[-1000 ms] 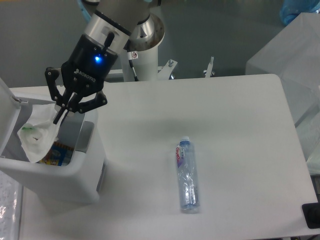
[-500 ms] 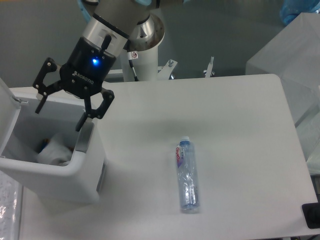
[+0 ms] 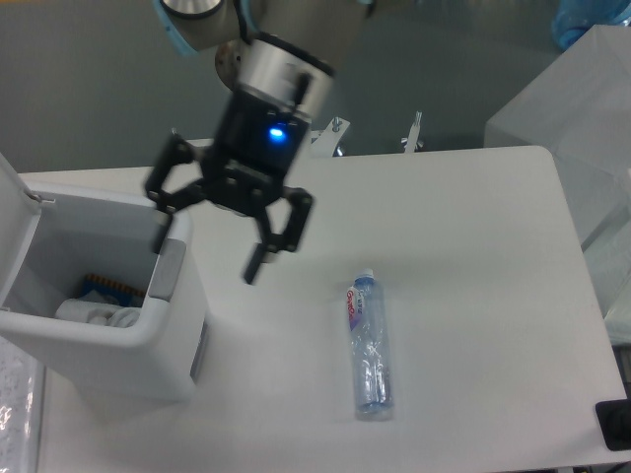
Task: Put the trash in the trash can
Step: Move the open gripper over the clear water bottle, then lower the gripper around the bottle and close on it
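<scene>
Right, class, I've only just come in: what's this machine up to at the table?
A robot arm is clearing trash into the white trash can. Its pincer hangs open and empty above the table beside the can. A wrapper already lies inside. The crushed bottle lies on the table, not yet picked up.

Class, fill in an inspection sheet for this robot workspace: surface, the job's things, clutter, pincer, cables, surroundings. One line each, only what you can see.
Surface: white table, bare apart from the items below.
Job's things: crushed clear bottle with a pink-red label lies flat on the table, cap end away from the camera; white bin stands at the table's left, lid up, with a pale wrapper inside.
Clutter: something blue and orange in the bin beside the wrapper; a small black object at the right edge.
Pincer: pincer open, holding nothing, above the table between bin and bottle.
Cables: nothing seen.
Surroundings: grey floor; covered white shape at right.
</scene>
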Tool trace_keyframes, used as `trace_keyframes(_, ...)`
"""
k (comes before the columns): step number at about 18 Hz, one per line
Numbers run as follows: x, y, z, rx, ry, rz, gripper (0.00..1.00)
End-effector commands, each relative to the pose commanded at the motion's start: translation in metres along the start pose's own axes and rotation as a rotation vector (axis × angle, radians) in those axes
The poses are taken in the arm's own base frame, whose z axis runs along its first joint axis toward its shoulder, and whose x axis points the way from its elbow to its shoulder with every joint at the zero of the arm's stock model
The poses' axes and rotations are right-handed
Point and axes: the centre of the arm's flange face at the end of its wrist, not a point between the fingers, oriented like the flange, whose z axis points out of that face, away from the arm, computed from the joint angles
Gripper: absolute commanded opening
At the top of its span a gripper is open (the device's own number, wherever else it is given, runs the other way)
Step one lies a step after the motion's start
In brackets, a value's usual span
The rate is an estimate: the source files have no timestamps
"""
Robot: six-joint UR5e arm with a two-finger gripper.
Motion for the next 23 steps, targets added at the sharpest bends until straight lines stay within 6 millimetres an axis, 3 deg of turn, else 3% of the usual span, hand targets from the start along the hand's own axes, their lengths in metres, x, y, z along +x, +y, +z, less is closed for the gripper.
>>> trace_keyframes(4, -0.037, -0.009, 0.012, -0.007, -0.140, -0.003, 1.00)
trace_keyframes(10, -0.100, 0.007, 0.059, -0.108, -0.287, 0.057, 1.00)
trace_keyframes(18, -0.175, 0.050, 0.121, -0.277, -0.434, 0.049, 1.00)
trace_keyframes(23, -0.189, 0.060, 0.134, -0.310, -0.441, 0.071, 1.00)
